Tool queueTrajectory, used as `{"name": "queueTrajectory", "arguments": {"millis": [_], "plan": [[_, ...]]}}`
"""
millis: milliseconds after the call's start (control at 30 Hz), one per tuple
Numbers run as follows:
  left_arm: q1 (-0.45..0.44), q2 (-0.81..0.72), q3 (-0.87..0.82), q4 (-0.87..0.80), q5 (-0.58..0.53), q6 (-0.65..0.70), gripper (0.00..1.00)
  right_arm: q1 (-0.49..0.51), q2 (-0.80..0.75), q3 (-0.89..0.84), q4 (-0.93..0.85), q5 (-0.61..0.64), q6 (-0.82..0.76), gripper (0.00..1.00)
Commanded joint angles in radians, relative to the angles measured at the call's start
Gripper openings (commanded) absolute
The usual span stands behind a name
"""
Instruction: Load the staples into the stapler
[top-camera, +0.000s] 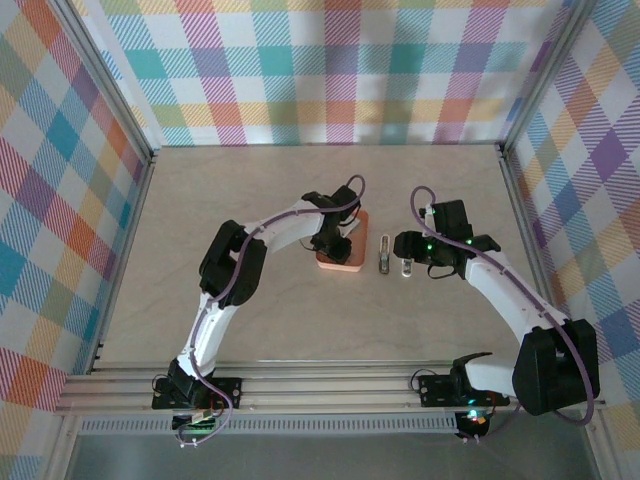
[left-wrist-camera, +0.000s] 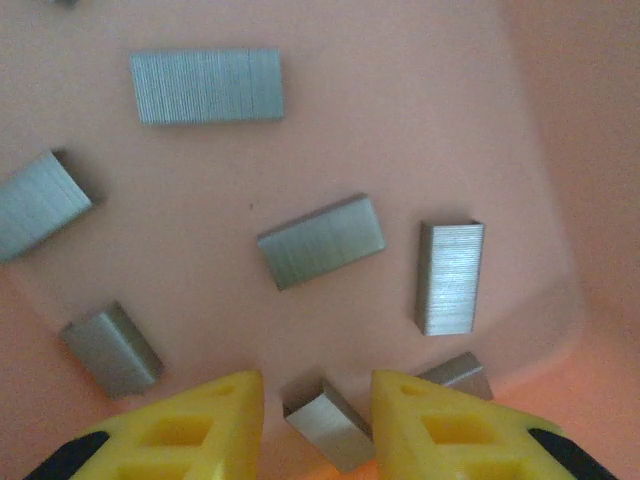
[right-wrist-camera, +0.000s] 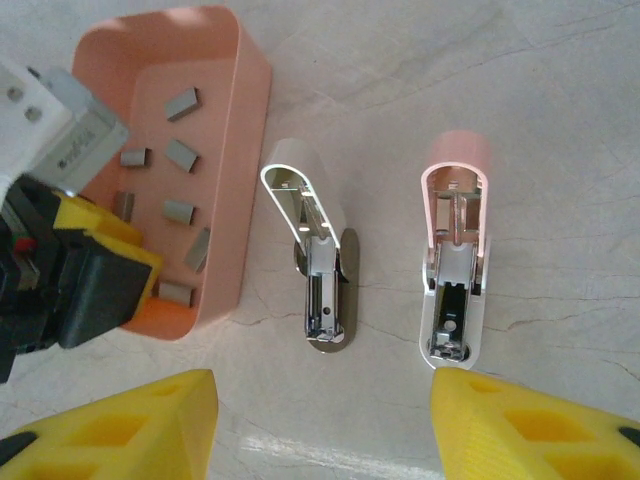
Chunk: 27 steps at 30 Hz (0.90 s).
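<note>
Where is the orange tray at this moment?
In the top view the tray sits mid-table, directly under the left gripper, with a stapler just to its right.

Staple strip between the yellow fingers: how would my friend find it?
Start at the orange tray in the middle of the table, where the left gripper reaches in. Several grey staples lie on its floor. This staple strip is the one lying slanted in the gap between the two yellow fingertips; all the others sit outside that gap.
</note>
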Motion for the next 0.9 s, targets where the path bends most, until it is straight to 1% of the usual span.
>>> {"name": "queueTrajectory", "arguments": {"millis": [0,267,533,633,733,867], "plan": [[0.004,-0.095,-0.059,-0.03,0.029,0.008,0.33,0.006,-0.009,0.009,0.011,-0.034,0.013,0.58],[-0.002,-0.227,-0.264,0.034,0.064,-0.029,0.33,0.028,0.012,0.01,0.002,-0.046,0.017,0.57],[-0.023,-0.364,-0.498,0.133,0.105,-0.089,0.32,0.128,0.055,0.059,-0.062,-0.02,-0.001,0.56],[-0.027,-0.446,-0.57,0.168,0.097,-0.114,0.33,0.17,0.073,0.087,-0.094,-0.001,-0.013,0.56],[-0.025,-0.552,-0.627,0.211,0.066,-0.142,0.37,0.213,0.1,0.125,-0.122,0.014,-0.027,0.56],[0.0,-0.701,-0.708,0.286,0.013,-0.184,0.47,0.264,0.157,0.204,-0.166,0.024,-0.067,0.55]]}}
